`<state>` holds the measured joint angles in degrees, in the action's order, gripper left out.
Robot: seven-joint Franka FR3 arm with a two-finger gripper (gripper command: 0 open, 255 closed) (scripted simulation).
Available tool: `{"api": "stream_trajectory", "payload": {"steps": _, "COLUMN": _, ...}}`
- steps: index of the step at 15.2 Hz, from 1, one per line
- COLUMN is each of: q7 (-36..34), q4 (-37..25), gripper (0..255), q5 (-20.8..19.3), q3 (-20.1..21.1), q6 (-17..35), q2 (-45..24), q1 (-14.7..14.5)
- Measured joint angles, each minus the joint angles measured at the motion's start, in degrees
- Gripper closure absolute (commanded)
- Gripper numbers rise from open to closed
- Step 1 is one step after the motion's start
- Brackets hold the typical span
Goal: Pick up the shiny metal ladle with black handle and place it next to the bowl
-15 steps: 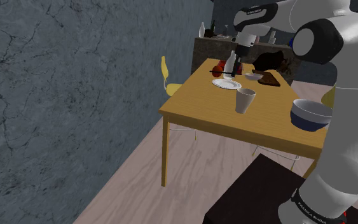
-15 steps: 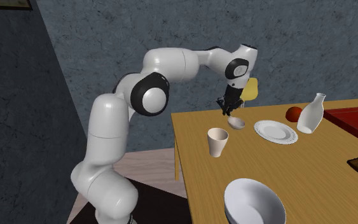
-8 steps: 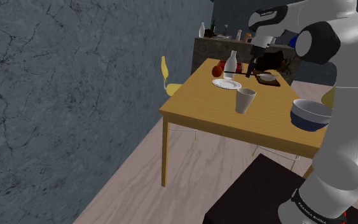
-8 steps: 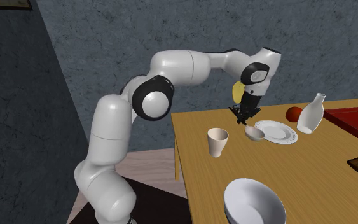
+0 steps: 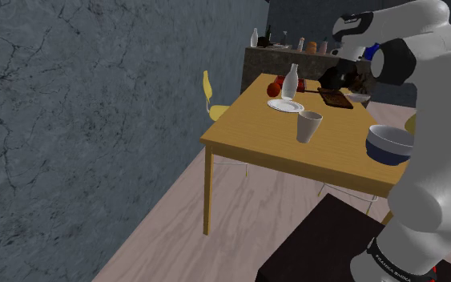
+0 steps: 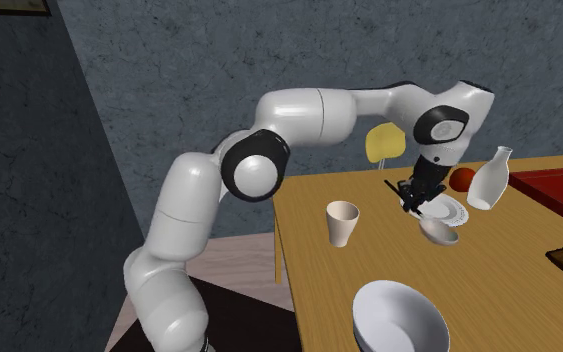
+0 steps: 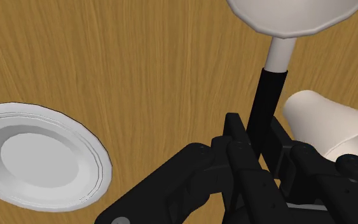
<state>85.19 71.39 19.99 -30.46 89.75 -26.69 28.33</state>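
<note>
In the shoulder view, the gripper (image 5: 337, 78) hangs over the far part of the tabletop (image 5: 255, 132), past the plate (image 5: 285, 105) and the bottle (image 5: 291, 82). The ladle (image 5: 359, 98) shows as a pale scoop just below it, beside a dark board (image 5: 336, 99). The bowl (image 5: 390, 144) sits well apart at the tabletop's near right edge, and a cup (image 5: 308, 126) stands to the left of both.

In the second exterior view, the gripper (image 6: 413, 192) clasps the ladle (image 6: 438, 232) by its black handle. The scoop slants down low over the wood, just beside the plate (image 6: 447, 208). I cannot tell whether it touches the tabletop (image 6: 509, 270). The bowl (image 6: 399, 318) stands at the near edge and the cup (image 6: 342, 222) nearer the left edge. The bottle (image 6: 489, 180) and a red tray (image 6: 554, 190) lie toward the far right corner.

In the wrist view, the gripper (image 7: 262, 137) is closed narrow on the black handle. The ladle (image 7: 269, 95) runs out past the fingertips to a pale neck and scoop. The plate (image 7: 41, 156) lies to one side of the gripper and the cup (image 7: 323, 124) is close on the other.

The ladle looks stiff and fairly light, and it is not fragile. Its weight likely sits in the scoop, well out from the grip. The smooth handle could therefore pivot or slip between the pads. Holding the handle is right, and a grip nearer the scoop would probably steady it more.
</note>
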Motion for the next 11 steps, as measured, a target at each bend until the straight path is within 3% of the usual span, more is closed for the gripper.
{"api": "stream_trajectory", "payload": {"steps": 6, "q7": 6.23, "q4": -10.58, "gripper": 255, "q5": 2.72, "q3": -0.47, "q6": -4.93, "q2": -6.94, "q1": 8.93}}
{"api": "stream_trajectory", "payload": {"steps": 9, "q7": 8.31, "q4": -19.78, "gripper": 255, "q5": 4.57, "q3": 0.01, "q6": -9.01, "q2": -12.23, "q1": 14.64}}
{"api": "stream_trajectory", "payload": {"steps": 11, "q7": 9.1, "q4": -21.62, "gripper": 255, "q5": 5.1, "q3": 0.21, "q6": -9.23, "q2": -13.97, "q1": 16.21}}
